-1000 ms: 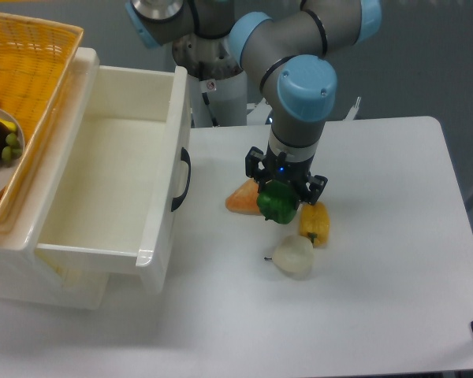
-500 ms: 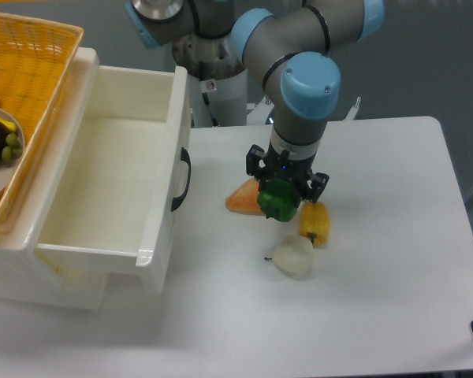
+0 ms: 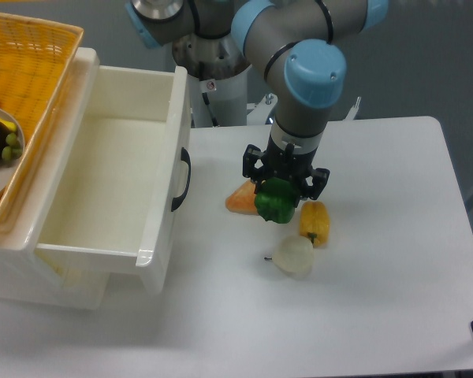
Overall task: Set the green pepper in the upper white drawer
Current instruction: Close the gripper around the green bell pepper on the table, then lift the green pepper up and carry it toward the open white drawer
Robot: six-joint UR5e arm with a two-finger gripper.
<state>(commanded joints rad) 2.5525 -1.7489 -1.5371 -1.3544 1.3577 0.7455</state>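
Observation:
The green pepper (image 3: 275, 201) is glossy and dark green, held in my gripper (image 3: 279, 191), which is shut on it from above, well above the table. It hangs between an orange wedge and a yellow-orange pepper. The upper white drawer (image 3: 159, 230) stands pulled open at the left, its inside empty, its dark curved handle (image 3: 184, 179) facing the gripper. The pepper is well to the right of the drawer's front panel.
An orange wedge-shaped fruit (image 3: 240, 198) lies just left of the pepper, a small yellow-orange pepper (image 3: 314, 223) to its right, and a pale pear (image 3: 293, 257) below. An orange woven basket (image 3: 24, 71) with a plate of fruit sits above the drawer at the far left.
The gripper with the green pepper has risen a little. The other objects have not moved.

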